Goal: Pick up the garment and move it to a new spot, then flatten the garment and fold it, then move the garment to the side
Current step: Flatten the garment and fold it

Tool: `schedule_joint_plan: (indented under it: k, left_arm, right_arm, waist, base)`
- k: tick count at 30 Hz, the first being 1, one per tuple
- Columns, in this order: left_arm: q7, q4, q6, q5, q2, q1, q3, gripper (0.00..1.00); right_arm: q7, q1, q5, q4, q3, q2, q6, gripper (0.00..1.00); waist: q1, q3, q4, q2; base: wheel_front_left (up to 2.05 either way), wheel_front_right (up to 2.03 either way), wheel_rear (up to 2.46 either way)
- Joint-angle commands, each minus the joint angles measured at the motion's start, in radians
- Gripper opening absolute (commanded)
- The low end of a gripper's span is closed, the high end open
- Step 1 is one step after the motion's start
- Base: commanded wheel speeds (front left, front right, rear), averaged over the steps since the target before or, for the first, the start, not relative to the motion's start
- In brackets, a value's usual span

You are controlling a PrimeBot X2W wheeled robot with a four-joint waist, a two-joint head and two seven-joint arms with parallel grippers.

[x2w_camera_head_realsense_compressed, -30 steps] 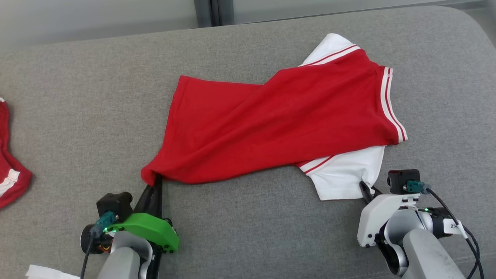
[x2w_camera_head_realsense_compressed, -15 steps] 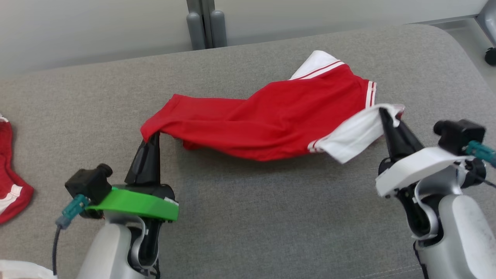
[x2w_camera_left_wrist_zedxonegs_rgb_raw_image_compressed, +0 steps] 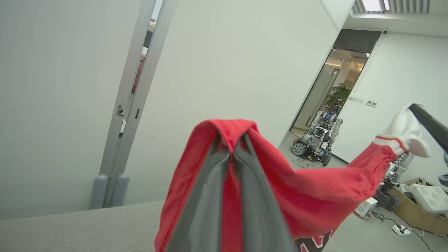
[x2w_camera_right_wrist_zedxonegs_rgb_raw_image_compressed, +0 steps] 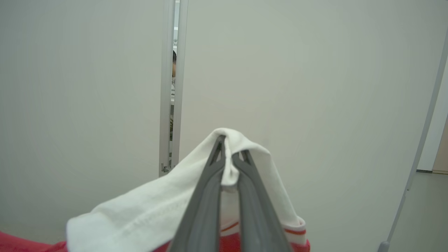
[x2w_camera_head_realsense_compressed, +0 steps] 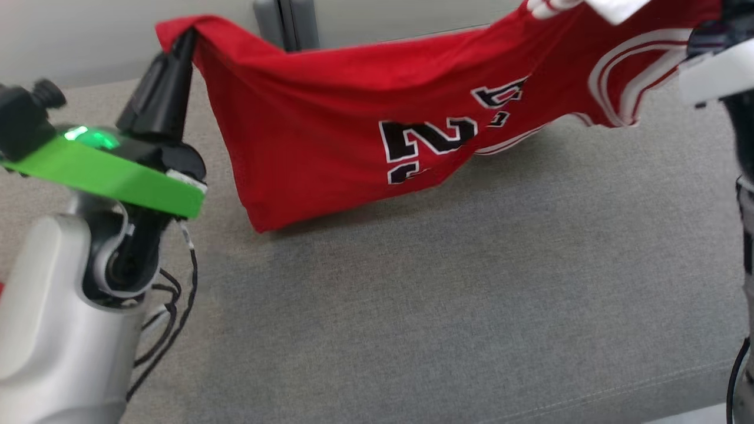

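1. The left tool is clamped shut on a red corner of the garment. The right tool is pinched shut on its white sleeve.
2. A second ago the garment lay crumpled on the grey padded surface with both tools at its near edge. Now it hangs in the air, stretched between them.
3. In my judgement the pick-up is done and the carry to a new spot comes next. Flattening and folding are not yet begun.
4. Its long axis runs from the robot's left to its right, hem end left, sleeve end right and a little higher.
5. The printed number faces the head camera, turned sideways.
6. The lowest corner droops near the surface. I cannot tell whether it touches.
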Motion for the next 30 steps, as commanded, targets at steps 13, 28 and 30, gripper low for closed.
schedule_joint_plan:
  k: [13,28,30]
  left_arm:
    - [0.101,0.167,0.027,0.031,0.021,-0.375,-0.012,0.0]
    - [-0.238,0.359,-0.002,0.109,0.021,-0.778,0.032,0.0]
    - [-0.263,0.323,-0.003,0.079,0.03,-0.801,0.025,0.0]
  right_arm:
    - [-0.028,-0.409,0.02,0.526,0.151,-0.039,0.0,0.0]
    - [-0.49,-0.876,-0.163,0.699,0.043,0.045,-0.001,0.0]
    - [-0.492,-0.893,-0.171,0.637,0.038,0.041,-0.001,0.0]
  waist:
    - [0.0,0.317,-0.06,-0.0001]
    - [0.0,0.377,-0.064,-0.0001]
    - [0.0,0.382,-0.06,-0.0001]
  base:
    - [0.0,0.0,0.0]
    - [0.0,0.0,0.0]
    - [0.0,0.0,0.0]
